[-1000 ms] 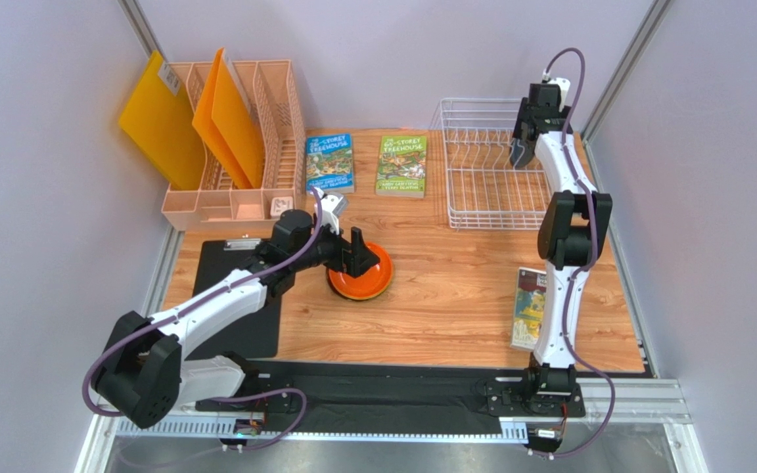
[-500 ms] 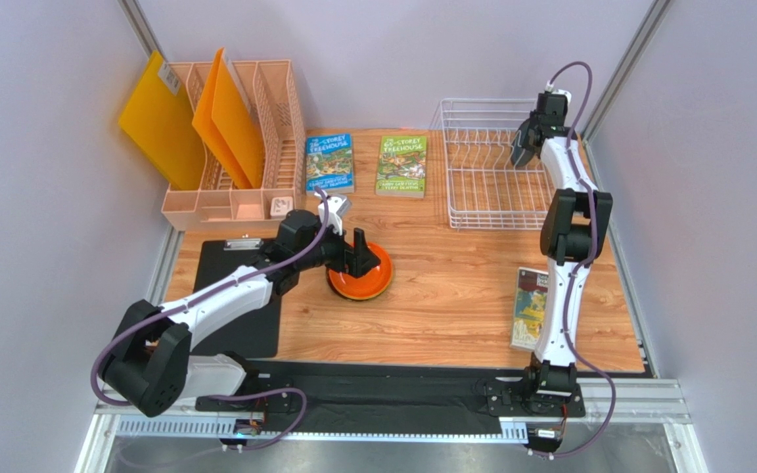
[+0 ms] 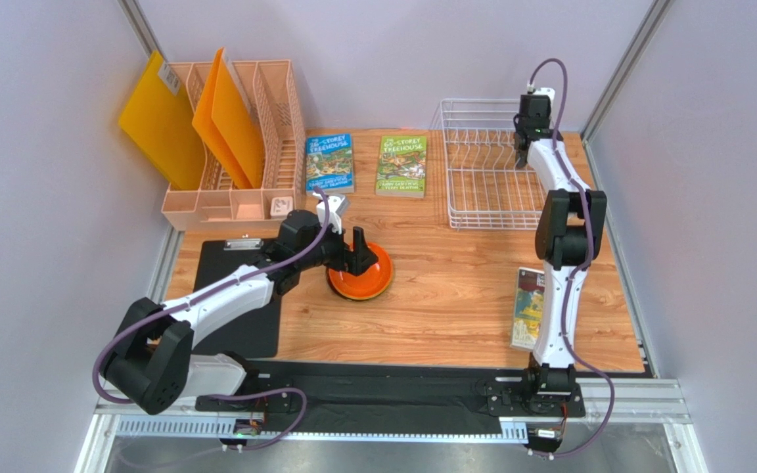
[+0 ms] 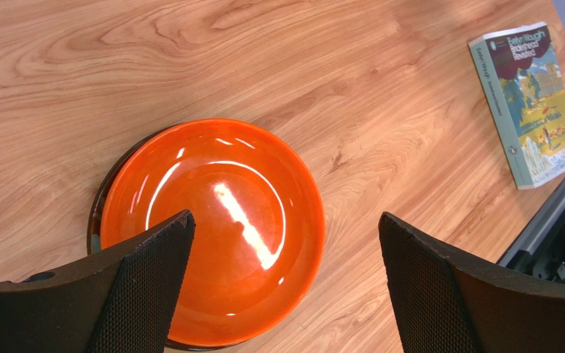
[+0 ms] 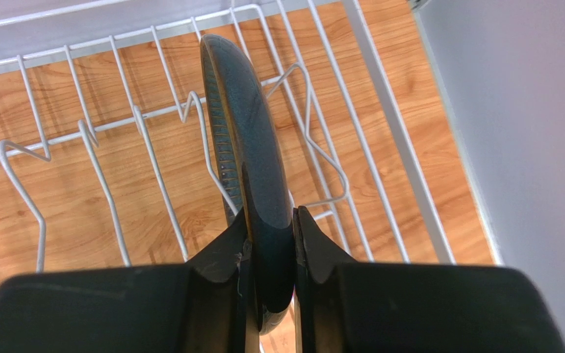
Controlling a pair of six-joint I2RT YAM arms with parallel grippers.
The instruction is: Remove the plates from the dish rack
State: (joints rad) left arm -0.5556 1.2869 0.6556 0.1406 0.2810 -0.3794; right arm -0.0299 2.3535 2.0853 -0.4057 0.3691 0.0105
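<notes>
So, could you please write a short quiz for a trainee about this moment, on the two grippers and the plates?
1. True or false: the left gripper is closed on the glossy round orange plate.
2. What does the right gripper hold? A) a lime green plate; B) the dark teal round plate; C) a paperback book.
3. Fill in: at the white wire dish rack, the held plate stands ____.
Key: 1 false, its jaws stand open above that plate. 2 B. 3 upright, on its edge.
</notes>
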